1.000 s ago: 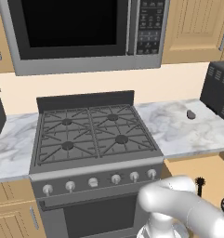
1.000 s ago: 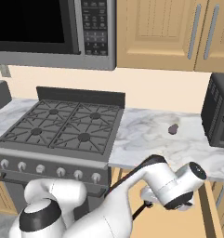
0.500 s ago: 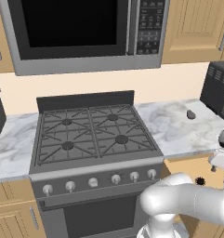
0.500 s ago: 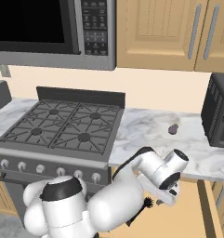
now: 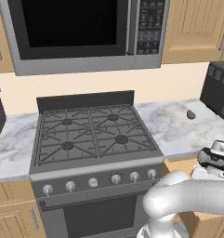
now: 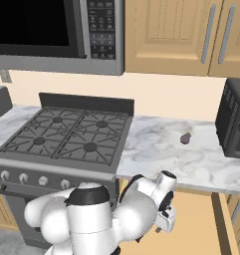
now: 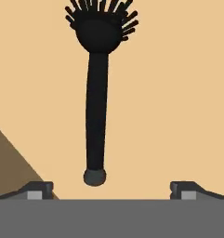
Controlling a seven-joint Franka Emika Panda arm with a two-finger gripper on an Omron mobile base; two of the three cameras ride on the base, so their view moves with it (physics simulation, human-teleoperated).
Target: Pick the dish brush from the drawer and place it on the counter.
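In my hand view the dish brush (image 7: pixel 96 100) lies flat on the drawer (image 7: pixel 178 102) floor, bristle head at top centre, handle end low between my pincer (image 7: pixel 111 189) tips, which stand apart.

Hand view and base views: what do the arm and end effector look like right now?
The arm has glossy white rounded shells with dark joint bands. The end effector shows two small dark grey finger tips, each with a lighter grey pad. No cables or markings are visible.
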